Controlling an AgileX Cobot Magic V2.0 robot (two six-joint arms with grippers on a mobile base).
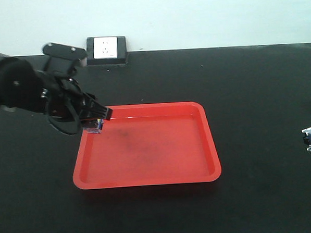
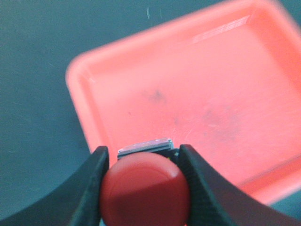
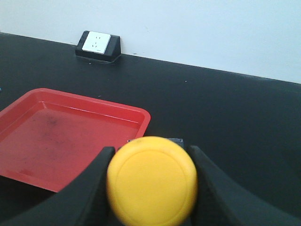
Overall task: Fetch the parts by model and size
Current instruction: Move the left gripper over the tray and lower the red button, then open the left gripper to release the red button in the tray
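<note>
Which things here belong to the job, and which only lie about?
Job: red-capped mushroom push-button switch, held by left gripper; yellow-capped mushroom push-button switch, held by right gripper; red plastic tray, probably.
Lying about: white wall socket in black housing.

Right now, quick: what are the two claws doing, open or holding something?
Left gripper: closed, holding the red-capped switch.
Right gripper: closed, holding the yellow-capped switch.

The tray (image 1: 148, 179) was bright red, with dull grey smudges on its floor. The table (image 1: 248, 91) was black and the wall (image 1: 192, 15) white. The socket (image 1: 106, 48) showed a white face in a black housing. The red-capped switch (image 2: 145, 188) sat in the black left gripper (image 2: 143, 153), and the yellow-capped switch (image 3: 151, 186) in the black right gripper (image 3: 150, 149).
</note>
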